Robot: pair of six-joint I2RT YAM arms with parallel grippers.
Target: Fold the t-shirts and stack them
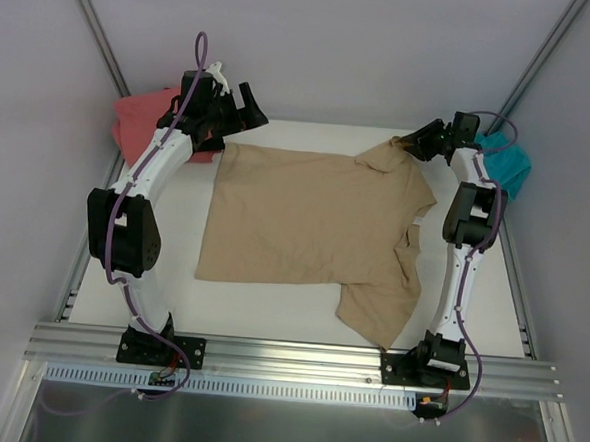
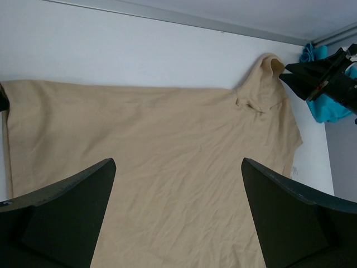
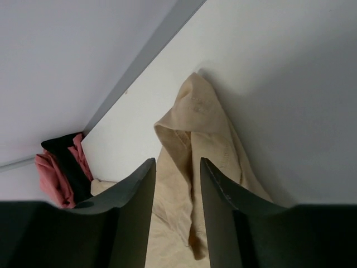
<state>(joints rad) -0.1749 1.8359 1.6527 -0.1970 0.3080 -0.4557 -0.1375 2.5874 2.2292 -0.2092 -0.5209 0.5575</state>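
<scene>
my right gripper (image 3: pixel 177 163) is at the upper right of the overhead view. its fingers pinch one sleeve of the plain tan-beige cloth t-shirt (image 1: pixel 305 217), and the sleeve stands up there in a small peak. the rest of the shirt lies spread across the middle of the white table (image 1: pixel 269 320). my left gripper (image 2: pixel 177 163) hangs near the shirt's upper left corner, jaws wide apart, holding nothing. a crumpled coral-pink shirt (image 1: pixel 146 117) lies at upper left with a black shirt (image 3: pixel 64 151) against it. a teal shirt (image 1: pixel 509 162) lies at upper right.
</scene>
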